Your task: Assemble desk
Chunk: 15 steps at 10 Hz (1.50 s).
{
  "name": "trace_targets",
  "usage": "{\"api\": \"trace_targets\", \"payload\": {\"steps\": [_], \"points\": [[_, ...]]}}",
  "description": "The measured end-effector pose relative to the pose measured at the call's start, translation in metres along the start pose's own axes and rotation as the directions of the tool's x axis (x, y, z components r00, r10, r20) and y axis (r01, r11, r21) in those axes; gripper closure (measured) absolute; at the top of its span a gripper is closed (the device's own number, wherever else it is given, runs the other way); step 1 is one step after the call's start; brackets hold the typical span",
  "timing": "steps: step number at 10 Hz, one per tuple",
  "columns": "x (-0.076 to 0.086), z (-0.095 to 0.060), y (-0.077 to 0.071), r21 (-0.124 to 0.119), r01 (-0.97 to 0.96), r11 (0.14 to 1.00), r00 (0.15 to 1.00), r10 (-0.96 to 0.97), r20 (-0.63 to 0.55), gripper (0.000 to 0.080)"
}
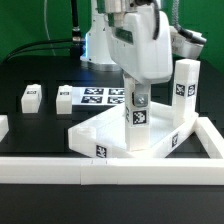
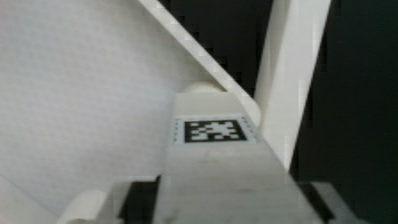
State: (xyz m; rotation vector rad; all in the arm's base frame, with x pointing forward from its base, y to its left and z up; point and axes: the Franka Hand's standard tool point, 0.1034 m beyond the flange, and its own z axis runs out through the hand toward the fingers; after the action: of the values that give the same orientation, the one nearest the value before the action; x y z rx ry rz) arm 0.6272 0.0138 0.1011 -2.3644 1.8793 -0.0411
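Far left in the exterior view, on the table [image 1: 40, 125]: first loose leg [image 1: 31, 95] and second loose leg [image 1: 65, 96], lying apart, with bare black surface around both. Toward the middle, the marker board [image 1: 105, 97], flat behind the tabletop [image 1: 95, 135]. Tabletop near the table's front edge, close against the front border rail [image 1: 50, 172]. Over it, the gripper [image 1: 138, 103], jaws clamped on the upright held leg [image 1: 138, 118], lower end down at the tray; unclear whether seated in a socket. Further right, the standing leg [image 1: 183, 82], upright at the tabletop's far right corner, close to the right border rail [image 1: 208, 135]; little open room there.

In the wrist view: the tag [image 2: 215, 130] on the held leg, close beside the tabletop's raised rim, with dark fingers [image 2: 317, 200] flanking it. Only in the exterior view: loose legs, marker board.
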Motion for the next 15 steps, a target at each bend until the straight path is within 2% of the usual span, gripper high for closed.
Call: {"api": "trace_targets", "payload": {"steps": [1,2,3,6,8,9,11,12,13,15], "points": [[-0.0012,0.0003,-0.0001,-0.004,0.038,0.999,0.999,-0.038,0.002,0.0322],[-0.0015,0.0000,-0.0005,-0.005,0.077,0.997,0.997,-0.077,0.002,0.0322],[-0.0030,-0.0007,-0.0018,-0.008,0.198,0.980,0.980,-0.198,-0.003,0.0181],[-0.0050,-0.0019,-0.0040,-0.011,0.555,0.832,0.832,-0.555,-0.003,0.0152],[-0.0055,0.0006,-0.0030,-0.033,0.733,0.679,0.680,-0.733,-0.004,0.0150],[-0.0053,0.0015,-0.0034,-0.034,0.769,0.638,0.639,-0.770,-0.002,0.0150],[-0.0057,0.0030,-0.0041,-0.054,0.881,0.470,0.471,-0.882,0.014,0.0150],[-0.0053,0.0031,-0.0039,-0.054,0.904,0.425,0.426,-0.905,0.017,0.0150],[-0.0051,0.0031,-0.0039,-0.058,0.957,0.283,0.285,-0.958,0.022,0.0150],[-0.0055,0.0022,-0.0057,-0.057,0.970,0.237,0.238,-0.971,0.014,0.0150]]}}
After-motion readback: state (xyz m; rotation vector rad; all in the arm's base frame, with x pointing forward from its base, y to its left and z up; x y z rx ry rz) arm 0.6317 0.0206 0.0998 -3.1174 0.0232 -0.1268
